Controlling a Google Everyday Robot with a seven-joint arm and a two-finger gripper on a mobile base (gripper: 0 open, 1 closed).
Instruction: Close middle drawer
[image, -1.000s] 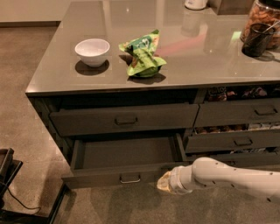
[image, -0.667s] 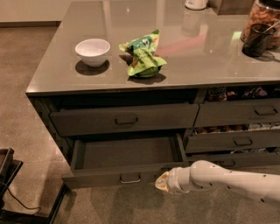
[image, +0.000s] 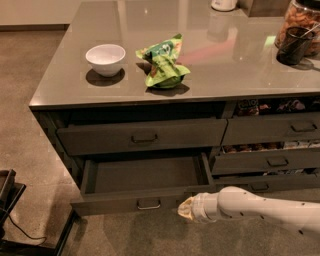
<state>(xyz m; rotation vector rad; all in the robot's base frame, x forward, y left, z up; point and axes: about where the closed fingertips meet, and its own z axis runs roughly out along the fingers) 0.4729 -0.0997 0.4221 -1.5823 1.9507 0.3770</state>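
The middle drawer (image: 115, 205) is a wide dark grey-brown drawer in the left column of the counter. It is pulled far out, its inside is empty, and a small pull handle (image: 149, 204) sits at the centre of its front. My gripper (image: 184, 209) is at the end of the white arm (image: 260, 210) that comes in from the right. It sits at the right end of the drawer's front, touching it or very close to it. The drawer above (image: 142, 136) stands out only slightly.
A white bowl (image: 105, 58) and a green snack bag (image: 164, 62) lie on the grey countertop (image: 60, 85). A dark cup (image: 292, 46) and a jar (image: 302, 20) stand at the back right. The narrower right-hand drawers (image: 272, 161) are partly open. A black stand (image: 10, 200) is on the floor at the lower left.
My gripper has shifted slightly to the left along the drawer's front. The drawer has not visibly moved.
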